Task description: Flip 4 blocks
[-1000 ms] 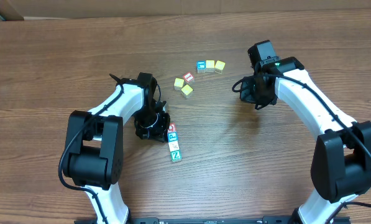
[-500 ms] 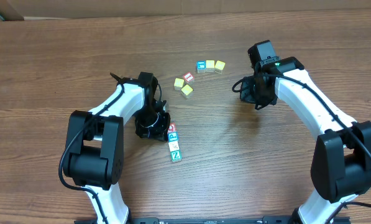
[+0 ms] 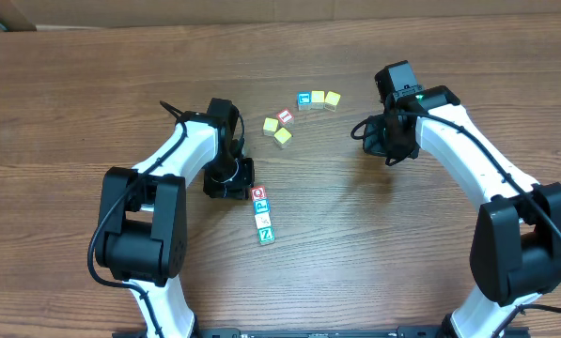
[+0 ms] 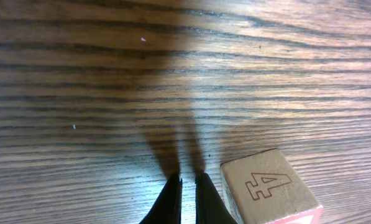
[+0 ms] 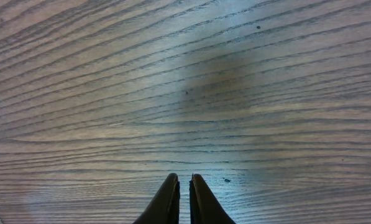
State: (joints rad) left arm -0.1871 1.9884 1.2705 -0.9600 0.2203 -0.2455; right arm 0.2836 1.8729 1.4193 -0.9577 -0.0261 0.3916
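1. Four letter blocks lie in a short line on the wooden table point(image 3: 374, 244). From the top of the overhead view they are the red-framed Q block point(image 3: 258, 193), the blue P block point(image 3: 260, 207), the pale block point(image 3: 263, 221), whose mark is too faint to read, and the green Z block point(image 3: 266, 234).
2. In the left wrist view, the red-edged cube just right of the fingers shows an outlined "4" on its tan side face point(image 4: 269, 190). It looks to be the Q block.
3. The left gripper point(image 3: 229, 180) has pulled back and away from the line since a second ago. Then its body overlapped the top of the Q block; now it stands just up and left of it, and the Q face is fully in view. The four blocks and the right arm have not shifted.
4. The line's long axis runs from beside the left gripper toward the robot's edge of the table, leaning slightly to the robot's right. The Q, P and Z read upright from that side.
5. The left gripper's fingers point(image 4: 173, 196) are closed together on nothing, with their tips over bare wood.
6. The right gripper point(image 3: 385, 141) is well apart from the line. Its fingers point(image 5: 168, 196) are also together and empty.
7. Beyond the line lie loose yellow cubes point(image 3: 283, 137), a red-faced cube point(image 3: 285, 116) and a blue-faced cube point(image 3: 304, 99).
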